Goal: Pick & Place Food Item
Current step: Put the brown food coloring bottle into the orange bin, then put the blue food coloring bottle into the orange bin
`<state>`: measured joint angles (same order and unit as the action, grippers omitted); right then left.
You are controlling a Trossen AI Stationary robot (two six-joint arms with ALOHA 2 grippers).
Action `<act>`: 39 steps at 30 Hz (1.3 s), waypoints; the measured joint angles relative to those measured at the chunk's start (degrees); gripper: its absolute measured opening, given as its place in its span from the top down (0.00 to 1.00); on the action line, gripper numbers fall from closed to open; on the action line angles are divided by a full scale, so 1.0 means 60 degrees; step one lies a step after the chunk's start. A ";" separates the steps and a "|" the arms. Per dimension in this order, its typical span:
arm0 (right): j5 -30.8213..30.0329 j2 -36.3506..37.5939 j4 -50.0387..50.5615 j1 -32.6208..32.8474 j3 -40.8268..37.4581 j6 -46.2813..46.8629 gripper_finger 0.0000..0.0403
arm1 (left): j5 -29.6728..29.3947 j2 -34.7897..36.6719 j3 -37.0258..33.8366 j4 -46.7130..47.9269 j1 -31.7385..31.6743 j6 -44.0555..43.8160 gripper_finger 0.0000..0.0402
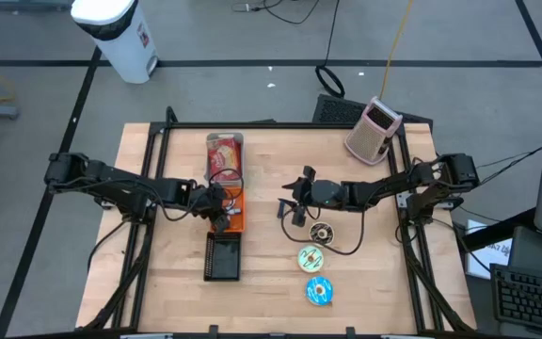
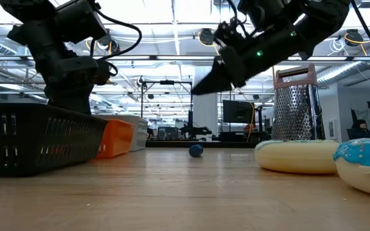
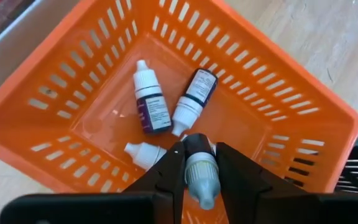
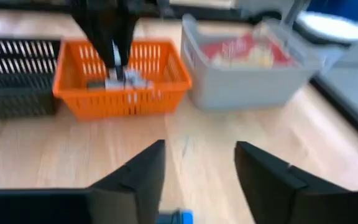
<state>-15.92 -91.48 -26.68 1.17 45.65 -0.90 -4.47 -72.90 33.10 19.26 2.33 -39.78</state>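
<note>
Left arm: I see it reach across the worktop (image 1: 158, 282), its left gripper (image 3: 199, 171) over the orange basket (image 3: 92, 43).
Left fingers: closed on a small bottle (image 3: 201, 168).
Small bottle: held between the fingers above the basket floor, its long way running along the fingers, cap end toward me.
Right arm: stretched toward the middle, right gripper (image 4: 197, 165) above a small dark-blue object on the worktop.
Right fingers: open, holding nothing.

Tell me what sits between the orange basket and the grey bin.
Nothing does. In the right wrist view the orange basket and the grey bin stand side by side with only a narrow strip of bare wooden table between them.
</note>
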 joint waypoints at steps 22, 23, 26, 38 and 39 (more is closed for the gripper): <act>0.0171 -0.1717 0.1890 0.0637 0.0314 0.4733 0.36 | 0.0739 0.0106 0.0011 -0.0876 -0.0331 0.0508 0.22; 0.0164 -0.1829 0.2029 0.0637 0.0343 0.4826 0.36 | 0.0738 0.0106 0.0011 -0.0987 -0.0337 0.0511 0.21; 0.0090 -0.2160 0.2194 0.0640 0.0437 0.4934 0.38 | 0.0718 0.0106 0.0015 -0.1195 -0.0335 0.0617 0.21; 0.0098 -0.2153 0.2787 0.0525 0.0442 0.4808 0.53 | 0.0550 0.0106 0.0017 -0.1553 -0.0386 0.0679 0.21; 0.0097 -0.2151 0.2794 0.0500 0.0437 0.4857 0.55 | 0.0505 0.0106 0.0017 -0.1561 -0.0386 0.0676 0.21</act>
<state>-15.34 -104.39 -9.91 4.17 48.27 28.24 -1.44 -72.27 33.21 9.90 0.01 -35.72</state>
